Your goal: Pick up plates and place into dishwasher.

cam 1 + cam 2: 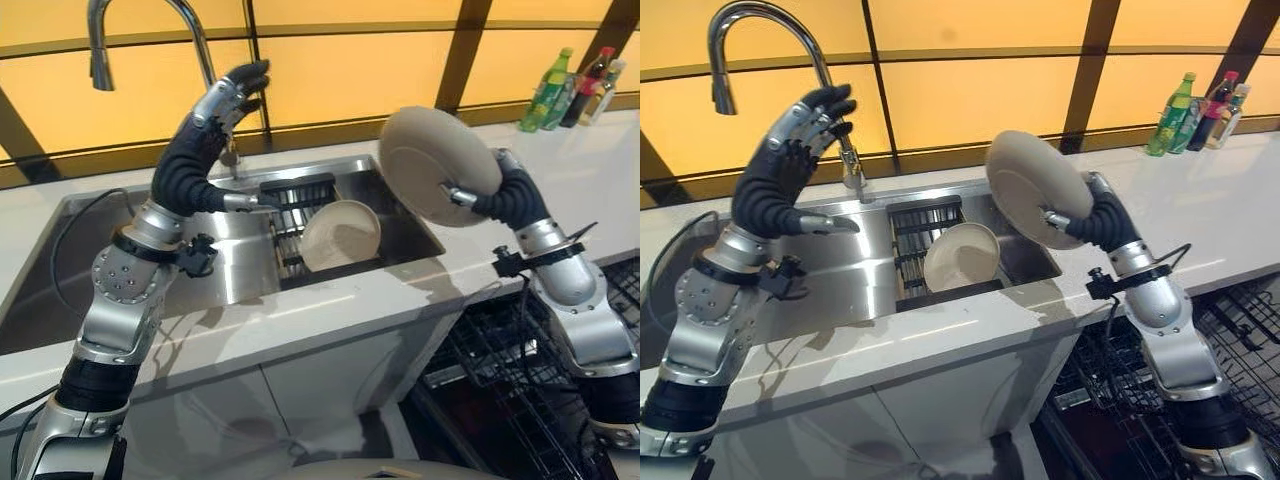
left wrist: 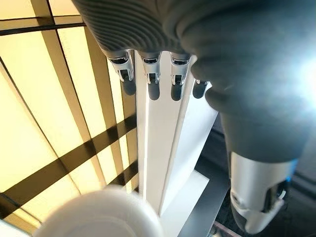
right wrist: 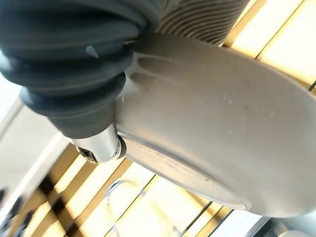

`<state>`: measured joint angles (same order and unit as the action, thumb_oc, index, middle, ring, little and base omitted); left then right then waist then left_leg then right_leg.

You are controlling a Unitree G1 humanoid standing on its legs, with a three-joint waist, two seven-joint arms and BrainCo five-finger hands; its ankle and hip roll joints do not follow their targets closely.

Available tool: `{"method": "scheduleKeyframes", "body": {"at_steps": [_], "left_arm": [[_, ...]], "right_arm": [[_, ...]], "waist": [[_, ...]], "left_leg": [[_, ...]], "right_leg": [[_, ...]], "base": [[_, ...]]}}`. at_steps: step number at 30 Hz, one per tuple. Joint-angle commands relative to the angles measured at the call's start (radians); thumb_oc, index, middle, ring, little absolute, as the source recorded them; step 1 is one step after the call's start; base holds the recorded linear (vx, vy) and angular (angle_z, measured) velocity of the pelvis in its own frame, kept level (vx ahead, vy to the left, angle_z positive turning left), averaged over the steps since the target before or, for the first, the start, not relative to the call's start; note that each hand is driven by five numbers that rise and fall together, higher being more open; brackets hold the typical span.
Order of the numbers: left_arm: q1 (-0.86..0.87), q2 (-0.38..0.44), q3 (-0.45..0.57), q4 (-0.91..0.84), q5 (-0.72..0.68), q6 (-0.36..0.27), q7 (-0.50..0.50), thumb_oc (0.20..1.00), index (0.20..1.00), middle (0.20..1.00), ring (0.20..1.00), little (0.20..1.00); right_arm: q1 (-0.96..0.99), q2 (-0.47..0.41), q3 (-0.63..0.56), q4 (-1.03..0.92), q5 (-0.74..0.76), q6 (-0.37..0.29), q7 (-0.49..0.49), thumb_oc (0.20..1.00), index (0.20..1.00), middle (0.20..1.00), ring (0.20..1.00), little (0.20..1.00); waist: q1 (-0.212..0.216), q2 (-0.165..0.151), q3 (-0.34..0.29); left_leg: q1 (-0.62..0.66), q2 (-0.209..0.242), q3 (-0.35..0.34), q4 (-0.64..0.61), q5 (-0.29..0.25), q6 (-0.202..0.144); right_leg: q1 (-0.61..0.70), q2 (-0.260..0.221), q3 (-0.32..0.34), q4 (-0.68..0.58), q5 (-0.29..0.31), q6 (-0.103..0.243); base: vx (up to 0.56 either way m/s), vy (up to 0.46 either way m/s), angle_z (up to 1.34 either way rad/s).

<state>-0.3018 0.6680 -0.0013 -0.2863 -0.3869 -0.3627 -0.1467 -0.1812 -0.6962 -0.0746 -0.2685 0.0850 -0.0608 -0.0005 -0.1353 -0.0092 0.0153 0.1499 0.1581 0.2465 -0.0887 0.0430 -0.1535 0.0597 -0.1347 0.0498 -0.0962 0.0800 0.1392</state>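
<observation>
A pale countertop (image 1: 560,170) is seen around a steel sink (image 1: 230,265), where a dark rack (image 1: 300,215) carries a second beige plate (image 1: 342,235) leaning on edge. A black dishwasher rack (image 1: 520,385) lies below to the right. A beige plate (image 1: 438,165) is held tilted in the air above the sink's right end, pinched by the right hand (image 1: 500,200), thumb on its underside. The left hand (image 1: 790,140) is raised beside the faucet (image 1: 770,40), fingers straight and released. Bottles (image 1: 575,90) are stood at the far right.
</observation>
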Motion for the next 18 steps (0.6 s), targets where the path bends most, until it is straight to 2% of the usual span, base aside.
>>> {"method": "scheduleKeyframes", "body": {"at_steps": [1, 2, 4, 6, 8, 9, 10, 11, 13, 15, 18], "left_arm": [[-0.013, 0.019, 0.082, 0.041, -0.018, -0.061, 0.060, 1.000, 1.000, 1.000, 1.000, 1.000], [-0.001, 0.020, 0.092, 0.040, 0.006, -0.063, 0.073, 1.000, 1.000, 1.000, 1.000, 1.000], [0.054, 0.038, 0.150, 0.036, 0.101, -0.053, 0.136, 1.000, 1.000, 1.000, 1.000, 1.000], [0.094, 0.051, 0.198, 0.036, 0.175, -0.046, 0.167, 1.000, 1.000, 1.000, 1.000, 1.000], [0.133, 0.076, 0.246, 0.108, 0.248, -0.048, 0.200, 1.000, 1.000, 1.000, 1.000, 1.000], [0.136, 0.089, 0.255, 0.156, 0.242, -0.040, 0.218, 1.000, 1.000, 1.000, 1.000, 1.000], [0.136, 0.098, 0.263, 0.217, 0.244, -0.031, 0.248, 1.000, 1.000, 1.000, 1.000, 1.000], [0.136, 0.100, 0.273, 0.327, 0.321, -0.009, 0.316, 1.000, 1.000, 1.000, 1.000, 1.000], [0.108, 0.135, 0.257, 0.514, 0.317, -0.050, 0.383, 1.000, 1.000, 1.000, 1.000, 1.000], [0.092, 0.139, 0.257, 0.595, 0.348, -0.029, 0.433, 1.000, 1.000, 1.000, 1.000, 1.000], [0.089, 0.129, 0.275, 0.708, 0.337, -0.021, 0.467, 1.000, 1.000, 1.000, 1.000, 1.000]], "right_arm": [[-0.012, -0.084, -0.125, -0.035, -0.008, -0.030, -0.061, 0.200, 0.200, 0.200, 0.200, 0.200], [0.000, -0.088, -0.139, -0.034, -0.006, -0.030, -0.059, 0.200, 0.200, 0.200, 0.200, 0.200], [0.028, -0.102, -0.164, -0.027, 0.036, -0.054, -0.040, 0.200, 0.200, 0.200, 0.200, 0.200], [0.047, -0.102, -0.177, -0.015, 0.046, -0.062, -0.044, 0.200, 0.200, 0.200, 0.200, 0.200], [0.095, -0.083, -0.205, -0.005, 0.046, -0.076, -0.057, 0.200, 0.200, 0.200, 0.200, 0.200], [0.114, -0.078, -0.218, -0.002, 0.049, -0.083, -0.055, 0.200, 0.200, 0.200, 0.200, 0.200], [0.139, -0.068, -0.233, 0.002, 0.052, -0.093, -0.051, 0.200, 0.200, 0.200, 0.200, 0.200], [0.167, -0.057, -0.253, 0.013, 0.055, -0.095, -0.043, 0.200, 0.200, 0.200, 0.200, 0.200], [0.195, -0.068, -0.268, 0.031, 0.078, -0.099, -0.027, 0.200, 0.200, 0.200, 0.200, 0.200], [0.216, -0.067, -0.282, 0.056, 0.077, -0.100, -0.017, 0.200, 0.200, 0.200, 0.200, 0.200], [0.256, -0.051, -0.296, 0.118, 0.097, -0.142, -0.006, 0.200, 0.200, 0.200, 0.200, 0.200]], "waist": [[-0.041, -0.011, -0.010], [-0.040, -0.013, -0.007], [-0.023, -0.016, 0.015], [-0.016, -0.009, 0.019], [-0.047, 0.000, 0.028], [-0.063, 0.004, 0.032], [-0.081, 0.009, 0.035], [-0.109, 0.018, 0.040], [-0.149, 0.029, 0.055], [-0.174, 0.039, 0.075], [-0.198, 0.043, 0.103]], "left_leg": [[-0.012, 0.038, -0.063, 0.139, -0.146, 0.032], [-0.018, 0.030, -0.075, 0.160, -0.160, 0.037], [-0.041, -0.052, -0.204, 0.181, -0.181, 0.070], [-0.032, -0.089, -0.248, 0.177, -0.214, 0.091], [-0.005, -0.090, -0.208, 0.163, -0.222, 0.102], [0.006, -0.089, -0.192, 0.150, -0.220, 0.104], [0.016, -0.088, -0.178, 0.134, -0.215, 0.107], [0.029, -0.086, -0.158, 0.119, -0.213, 0.111], [0.039, -0.092, -0.139, 0.106, -0.212, 0.121], [0.038, -0.098, -0.123, 0.113, -0.220, 0.129], [0.031, -0.114, -0.100, 0.133, -0.233, 0.138]], "right_leg": [[-0.014, 0.021, 0.019, 0.040, -0.061, 0.006], [-0.016, 0.023, 0.038, 0.041, -0.058, 0.004], [-0.034, 0.043, 0.128, 0.059, -0.038, -0.001], [-0.039, 0.054, 0.173, 0.064, -0.048, 0.004], [-0.057, 0.049, 0.189, 0.073, -0.041, 0.019], [-0.066, 0.044, 0.191, 0.077, -0.036, 0.026], [-0.078, 0.040, 0.193, 0.084, -0.032, 0.033], [-0.096, 0.032, 0.199, 0.097, -0.029, 0.044], [-0.130, 0.023, 0.211, 0.134, -0.028, 0.058], [-0.169, 0.017, 0.217, 0.195, -0.044, 0.066], [-0.214, -0.003, 0.209, 0.245, -0.042, 0.079]], "base": [[-0.01, -0.005, -0.44], [-0.04, -0.015, -0.53], [0.01, -0.006, -0.77], [0.12, 0.051, -1.41], [0.02, 0.128, -1.26], [-0.02, 0.151, -0.85], [-0.02, 0.177, -0.82], [-0.02, 0.172, -0.68], [-0.05, 0.173, -0.42], [-0.04, 0.148, -0.36], [-0.03, 0.082, -0.29]]}}
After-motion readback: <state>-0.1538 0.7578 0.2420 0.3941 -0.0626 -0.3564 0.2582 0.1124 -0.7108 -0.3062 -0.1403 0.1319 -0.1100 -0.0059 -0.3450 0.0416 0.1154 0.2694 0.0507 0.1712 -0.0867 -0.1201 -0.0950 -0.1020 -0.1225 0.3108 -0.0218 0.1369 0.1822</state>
